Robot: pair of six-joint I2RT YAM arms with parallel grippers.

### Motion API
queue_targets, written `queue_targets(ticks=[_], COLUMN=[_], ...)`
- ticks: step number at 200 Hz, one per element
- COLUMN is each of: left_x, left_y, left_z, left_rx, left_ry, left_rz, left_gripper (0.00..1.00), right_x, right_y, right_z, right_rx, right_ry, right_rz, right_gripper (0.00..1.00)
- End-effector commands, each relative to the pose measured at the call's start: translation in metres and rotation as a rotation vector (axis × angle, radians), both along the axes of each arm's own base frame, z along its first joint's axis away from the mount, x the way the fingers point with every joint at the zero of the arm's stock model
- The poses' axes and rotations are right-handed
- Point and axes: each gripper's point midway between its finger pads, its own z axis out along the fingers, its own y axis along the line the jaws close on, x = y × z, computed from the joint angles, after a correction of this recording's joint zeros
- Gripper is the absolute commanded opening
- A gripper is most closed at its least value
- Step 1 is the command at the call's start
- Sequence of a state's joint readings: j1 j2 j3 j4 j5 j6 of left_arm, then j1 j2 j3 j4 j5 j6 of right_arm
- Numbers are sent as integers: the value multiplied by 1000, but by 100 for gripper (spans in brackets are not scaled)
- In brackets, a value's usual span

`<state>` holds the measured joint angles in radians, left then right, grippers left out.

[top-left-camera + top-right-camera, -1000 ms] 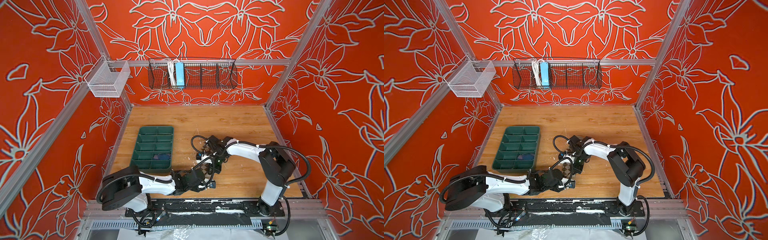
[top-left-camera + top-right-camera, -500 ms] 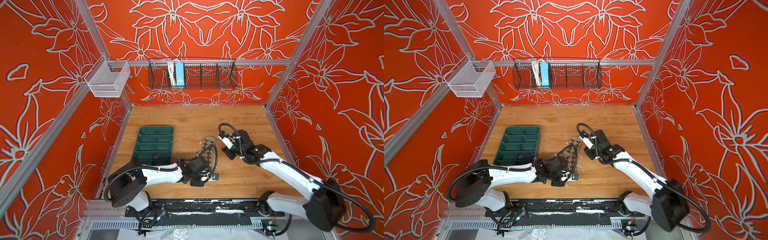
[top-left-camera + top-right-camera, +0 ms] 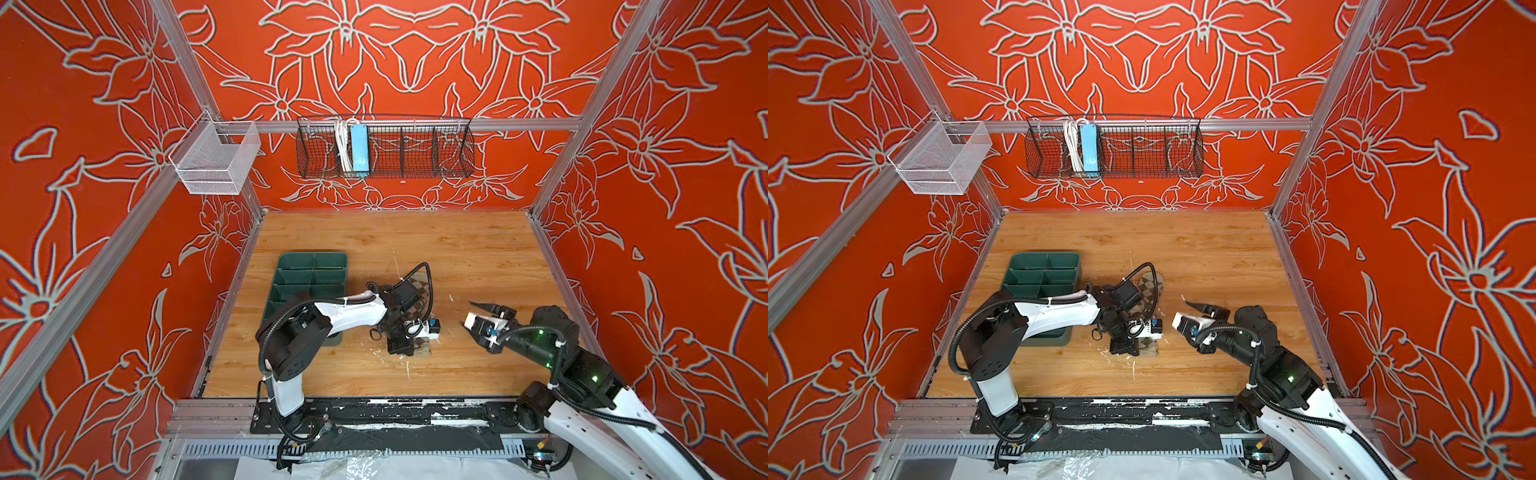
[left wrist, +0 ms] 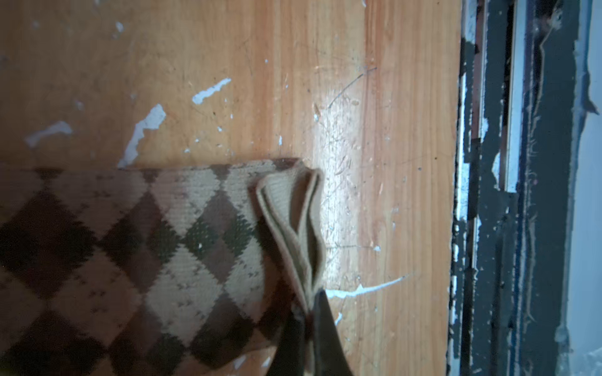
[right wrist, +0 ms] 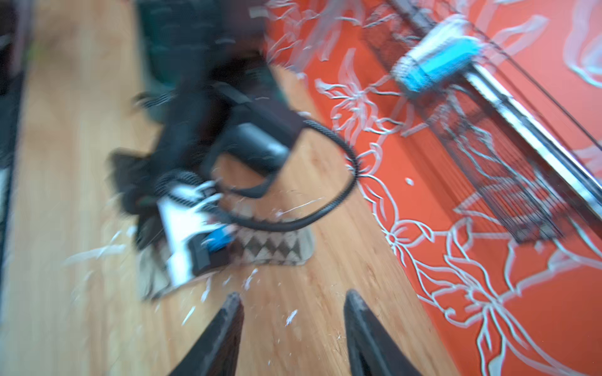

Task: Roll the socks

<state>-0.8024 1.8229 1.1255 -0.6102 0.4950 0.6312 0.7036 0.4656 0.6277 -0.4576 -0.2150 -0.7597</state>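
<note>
Left gripper (image 3: 1127, 348) sits on the argyle sock (image 3: 1147, 287).

Both top views are bright, evenly lit and bowed at the edges. The right wrist view smears with motion blur. Past the jaws of the left gripper (image 4: 308, 306), glare whitens the table (image 4: 338, 146).

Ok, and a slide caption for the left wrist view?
Left gripper pinching the folded beige cuff of the argyle sock, which lies on the scuffed wooden table.
</note>
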Motion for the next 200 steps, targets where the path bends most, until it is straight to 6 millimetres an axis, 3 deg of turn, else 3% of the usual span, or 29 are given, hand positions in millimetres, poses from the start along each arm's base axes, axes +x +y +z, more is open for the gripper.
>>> queue_targets(ticks=[1,19,39,72,92,141,200], left_x=[-10,-5,-2,0,2,3,6], left_y=[2,1,0,0,1,1,1], left_z=[1,-2,-7,-12,-12,-13,-8], left_rx=[2,8,24,38,38,42,36], left_ry=[127,170,207,225,219,217,191], left_rz=[15,39,57,70,75,78,88], left_gripper=[0,0,0,0,0,0,0], right_x=[-26,-28,-28,-29,-27,-16,-4], right_y=[-2,4,25,65,75,82,61], right_z=[-53,-85,-107,-134,-154,-180,-212], right_rx=[-316,-456,-530,-526,-521,-532,-628], right_ry=[-16,15,-12,-70,-48,-46,64], right_rz=[150,154,153,165,145,90,-4], right_gripper=[53,53,54,56,57,58,50])
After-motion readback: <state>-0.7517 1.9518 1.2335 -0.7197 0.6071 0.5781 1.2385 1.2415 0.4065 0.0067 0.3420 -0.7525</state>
